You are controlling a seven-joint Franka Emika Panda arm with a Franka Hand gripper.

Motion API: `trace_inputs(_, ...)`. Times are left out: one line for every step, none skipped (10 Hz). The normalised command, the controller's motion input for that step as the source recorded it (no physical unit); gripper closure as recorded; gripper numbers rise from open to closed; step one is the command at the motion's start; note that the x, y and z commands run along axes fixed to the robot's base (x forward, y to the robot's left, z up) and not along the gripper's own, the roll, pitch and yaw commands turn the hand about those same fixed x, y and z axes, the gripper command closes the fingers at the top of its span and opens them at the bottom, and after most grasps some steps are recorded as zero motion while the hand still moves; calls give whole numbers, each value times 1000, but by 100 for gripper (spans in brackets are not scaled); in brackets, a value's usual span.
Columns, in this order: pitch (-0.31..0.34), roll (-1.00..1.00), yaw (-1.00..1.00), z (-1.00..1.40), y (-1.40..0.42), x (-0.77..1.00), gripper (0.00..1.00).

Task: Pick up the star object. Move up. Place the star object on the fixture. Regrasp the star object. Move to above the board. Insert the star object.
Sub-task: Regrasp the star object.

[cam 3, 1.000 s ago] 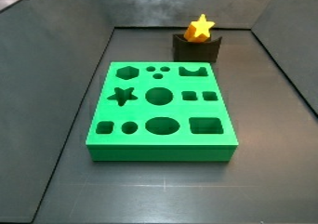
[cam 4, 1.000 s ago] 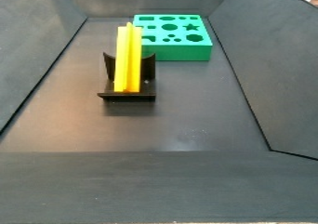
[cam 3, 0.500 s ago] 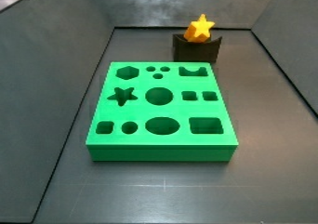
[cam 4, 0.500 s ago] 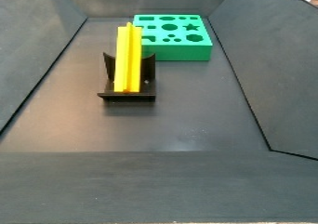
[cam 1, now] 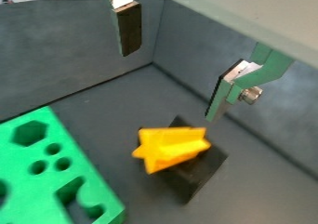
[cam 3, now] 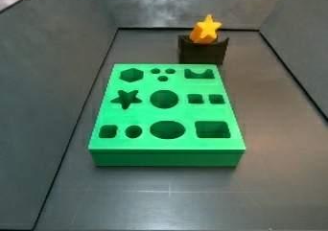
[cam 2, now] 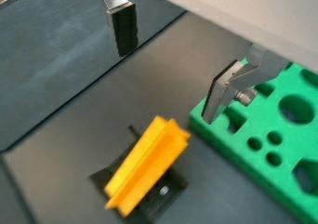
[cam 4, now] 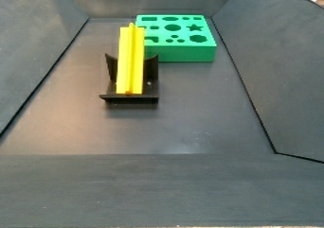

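Orange star object (cam 4: 129, 59) lengthwise on fixture (cam 4: 129, 95) — pincer (cam 2: 170, 60) above.

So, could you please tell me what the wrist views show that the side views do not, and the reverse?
Only the wrist views show the tool: it hangs open and empty above the star object, its fingers spread well apart; neither side view catches it. Only the side views show the whole board with all its holes empty, and a side view shows the fixture's base plate on the floor. Both kinds share the star object resting on the fixture, apart from the board.
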Motion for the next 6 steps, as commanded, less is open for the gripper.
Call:
trace_inputs(73,1000,33,-4,-28,53,0)
trace_inputs(91,1000,40,2,-31,70,0)
trace_inputs(107,1000,47,-3,-36,84,0)
trace_inputs(126,1000,57,-10,-37,100,0)
trace_inputs(141,1000,63,-9,-40,106,0)
trace_inputs(171,1000,83,-9,-45,114,0)
